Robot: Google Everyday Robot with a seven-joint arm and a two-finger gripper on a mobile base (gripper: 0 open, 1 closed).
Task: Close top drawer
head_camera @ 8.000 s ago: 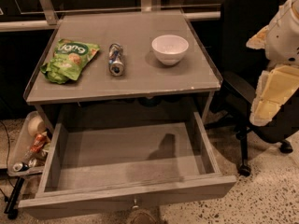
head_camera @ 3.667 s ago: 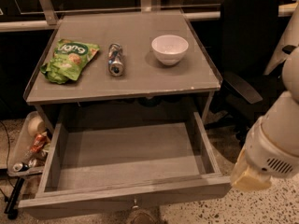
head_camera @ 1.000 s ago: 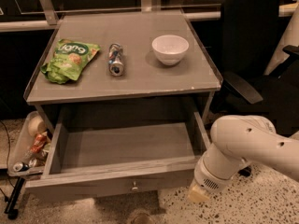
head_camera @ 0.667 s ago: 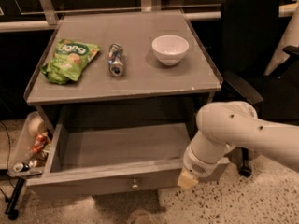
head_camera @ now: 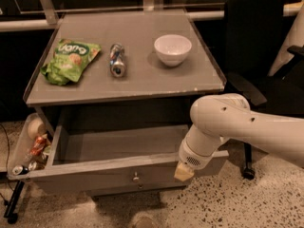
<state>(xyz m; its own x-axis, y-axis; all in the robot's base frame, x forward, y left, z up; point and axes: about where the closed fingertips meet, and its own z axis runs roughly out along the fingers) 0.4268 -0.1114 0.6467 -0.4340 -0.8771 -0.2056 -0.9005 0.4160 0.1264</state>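
The top drawer (head_camera: 118,146) is a wide grey wooden box under the grey table top, pulled partly out and empty inside. Its flat front (head_camera: 95,177) carries one small round metal knob (head_camera: 136,177) at centre. My white arm comes in from the right, and my gripper (head_camera: 184,171) sits at its cream tip, against the right part of the drawer front at its top edge. The arm covers the drawer's right corner.
On the table top (head_camera: 142,82) lie a green snack bag (head_camera: 69,61), a metal can on its side (head_camera: 117,59) and a white bowl (head_camera: 173,49). A black office chair (head_camera: 259,56) stands at the right. A bin with rubbish (head_camera: 28,148) hangs at the left.
The drawer has slid inward over the earlier frames and sticks out less now. My arm has swung from the right side down to the drawer front and moved left along it.
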